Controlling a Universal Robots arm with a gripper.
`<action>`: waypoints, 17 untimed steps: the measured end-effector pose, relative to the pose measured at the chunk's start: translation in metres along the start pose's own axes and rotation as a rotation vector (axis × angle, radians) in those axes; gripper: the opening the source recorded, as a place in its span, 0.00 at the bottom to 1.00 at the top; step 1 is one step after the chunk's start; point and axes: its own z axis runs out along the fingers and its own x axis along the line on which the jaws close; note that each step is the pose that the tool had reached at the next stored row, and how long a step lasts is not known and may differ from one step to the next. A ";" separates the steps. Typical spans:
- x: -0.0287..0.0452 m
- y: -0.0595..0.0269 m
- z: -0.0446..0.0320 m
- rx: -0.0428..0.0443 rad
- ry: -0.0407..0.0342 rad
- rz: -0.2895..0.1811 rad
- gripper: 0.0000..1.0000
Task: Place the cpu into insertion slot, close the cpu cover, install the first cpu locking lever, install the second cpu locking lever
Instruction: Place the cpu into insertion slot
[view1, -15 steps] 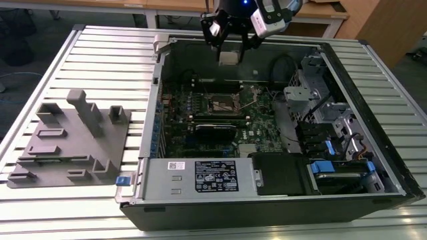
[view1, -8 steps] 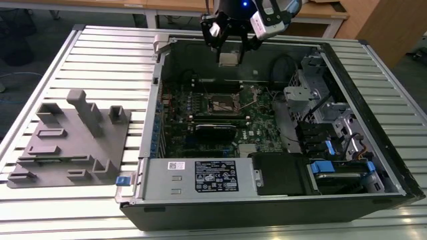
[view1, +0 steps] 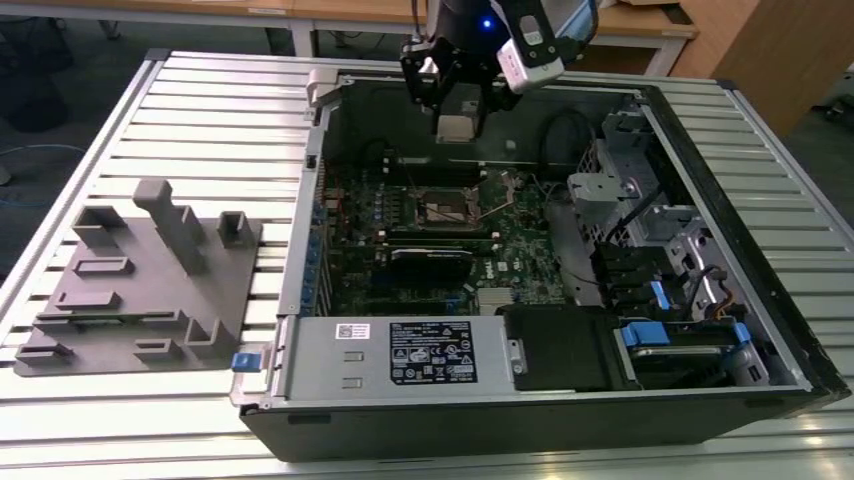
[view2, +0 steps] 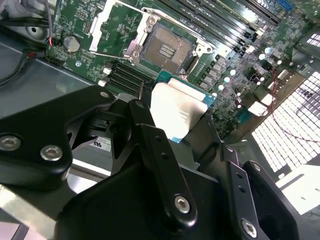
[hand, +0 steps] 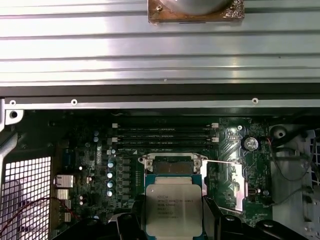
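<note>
My claw (view1: 458, 122) hangs up high over the open computer case (view1: 300, 250), pinching the cpu (hand: 174, 210). There is air all round my claw. Below me the insertion slot (view2: 167, 47) lies open, and its dark middle is bare. The cpu cover (hand: 231, 186) stands flipped up at one side of the slot. A thin lever (view2: 107, 53) sticks out just beside the slot. The long black memory slots (hand: 165, 134) lie low and flat near it. Well off to one side stand a tall metal drive cage (view1: 607, 190) and a looping black cable (view1: 561, 125). The case walls ring the way down.
</note>
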 end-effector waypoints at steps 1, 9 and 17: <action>0.0000 0.0000 0.0000 0.0002 0.0001 0.000 0.54; 0.0006 -0.0010 0.0103 0.0000 0.0000 0.000 0.54; 0.0016 -0.0016 0.0164 -0.0003 -0.0001 0.000 0.54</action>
